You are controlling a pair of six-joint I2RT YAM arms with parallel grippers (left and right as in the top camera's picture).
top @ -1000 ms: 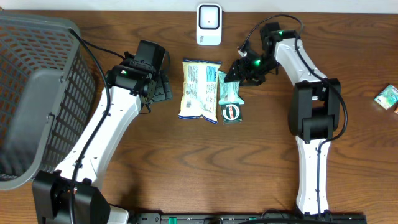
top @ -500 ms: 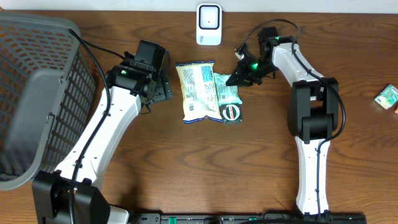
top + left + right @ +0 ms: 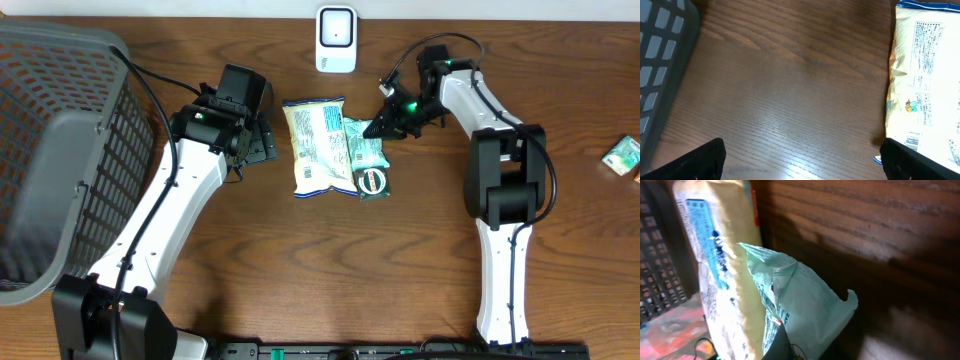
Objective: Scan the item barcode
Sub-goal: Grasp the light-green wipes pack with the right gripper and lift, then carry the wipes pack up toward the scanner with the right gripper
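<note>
A mint-green snack packet [image 3: 366,160] lies on the wooden table, partly overlapping a cream snack bag [image 3: 318,146] to its left. My right gripper [image 3: 384,124] is shut on the green packet's upper right edge. In the right wrist view the green packet [image 3: 805,300] rises from my right gripper [image 3: 790,347], with the cream bag [image 3: 715,265] behind it. The white barcode scanner [image 3: 337,38] stands at the table's far edge. Just left of the cream bag, my left gripper [image 3: 262,141] is open over bare wood. The left wrist view shows the left gripper [image 3: 802,165] empty and the cream bag [image 3: 925,85] at its right fingertip [image 3: 920,160].
A large grey mesh basket [image 3: 50,150] fills the left side, and its wall [image 3: 660,65] shows in the left wrist view. A small green box [image 3: 622,157] lies near the right table edge.
My right gripper has shut on the green packet and shifted it left. The cream bag slid left and turned slightly. The left arm has not moved.
</note>
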